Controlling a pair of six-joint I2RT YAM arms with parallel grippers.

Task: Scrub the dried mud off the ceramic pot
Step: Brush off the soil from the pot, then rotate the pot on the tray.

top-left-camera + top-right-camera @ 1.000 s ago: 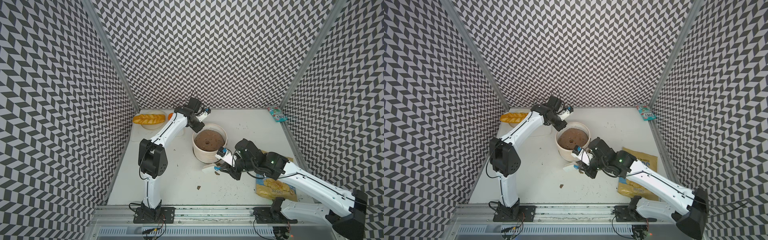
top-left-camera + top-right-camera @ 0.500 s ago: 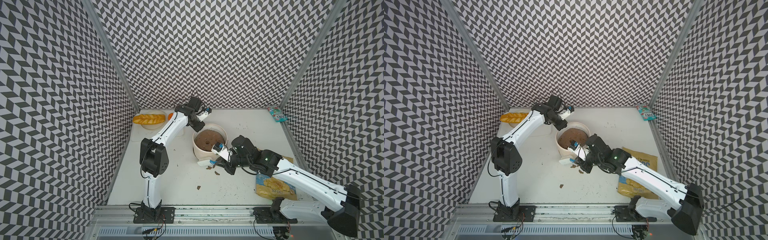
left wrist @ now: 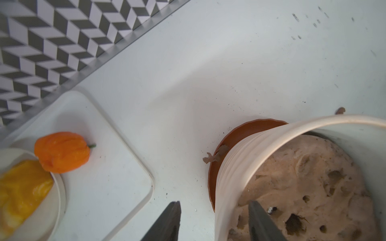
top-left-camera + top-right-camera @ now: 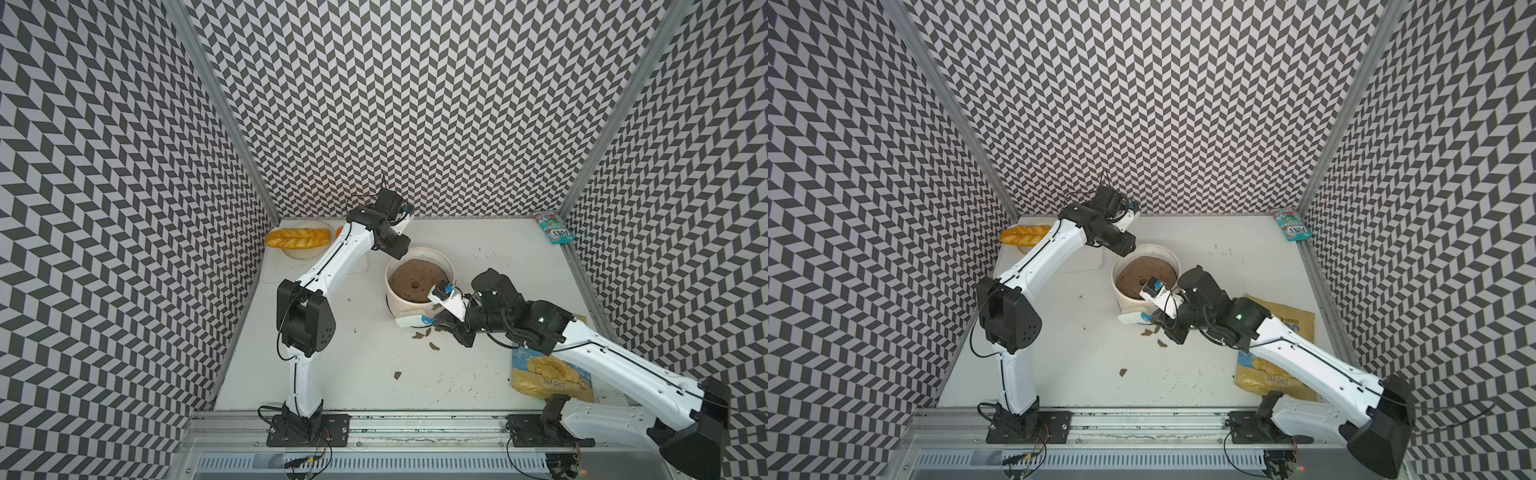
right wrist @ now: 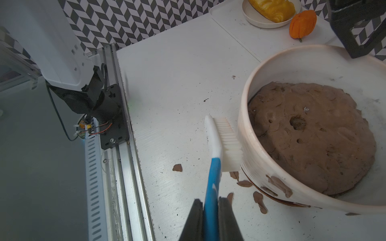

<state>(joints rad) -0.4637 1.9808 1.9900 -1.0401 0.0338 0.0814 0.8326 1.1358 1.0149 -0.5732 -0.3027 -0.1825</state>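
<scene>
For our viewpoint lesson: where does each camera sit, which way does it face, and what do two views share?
Both top views: high in front, looking down at the table; left arm and right arm whole.
Left wrist: above the left gripper, whose open fingers straddle the rim of the ceramic pot.
Right wrist: behind the right gripper, shut on the brush, facing the pot; left arm's base shows.
Shared: both wrist views show the orange pepper.

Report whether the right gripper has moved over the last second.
Yes. The right gripper, shut on the brush, moved toward the ceramic pot; bristles now meet its wall.
</scene>
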